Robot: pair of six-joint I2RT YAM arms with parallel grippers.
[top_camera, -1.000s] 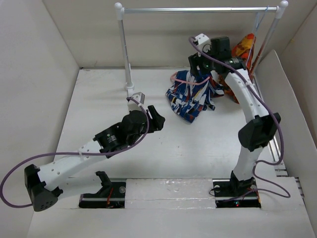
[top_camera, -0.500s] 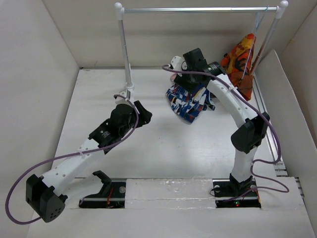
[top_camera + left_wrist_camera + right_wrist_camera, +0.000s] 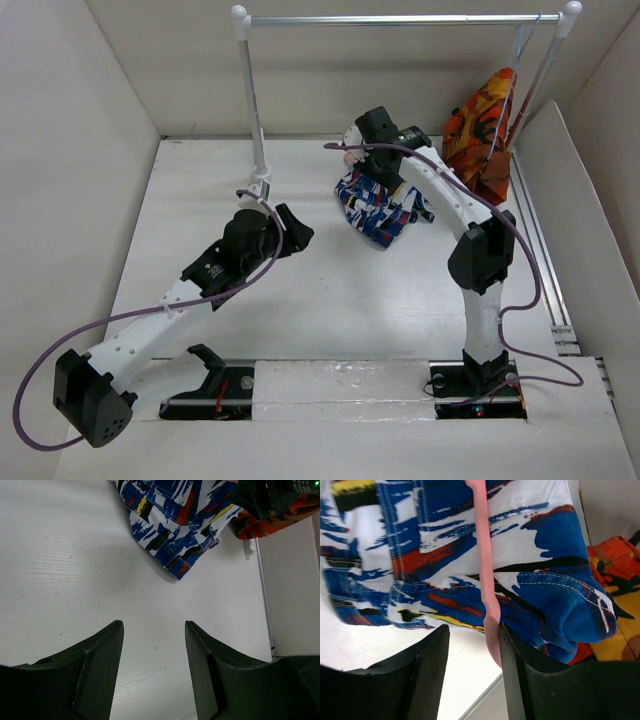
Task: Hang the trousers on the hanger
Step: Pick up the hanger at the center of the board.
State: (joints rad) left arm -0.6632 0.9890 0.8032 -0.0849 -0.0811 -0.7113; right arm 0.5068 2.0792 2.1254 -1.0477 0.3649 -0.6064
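Since the right hand stands partly open with the pink hanger passing between its fingers, close against one and not clamped, I judge the step is to grip the hanger's bar squarely and clear of the cloth, so no fold gets pinched. The trousers lie bunched at the back of the desk with that bar across them, while the left hand hovers nearby, partly open and empty. No box or bin shows; the rail carries only an orange garment
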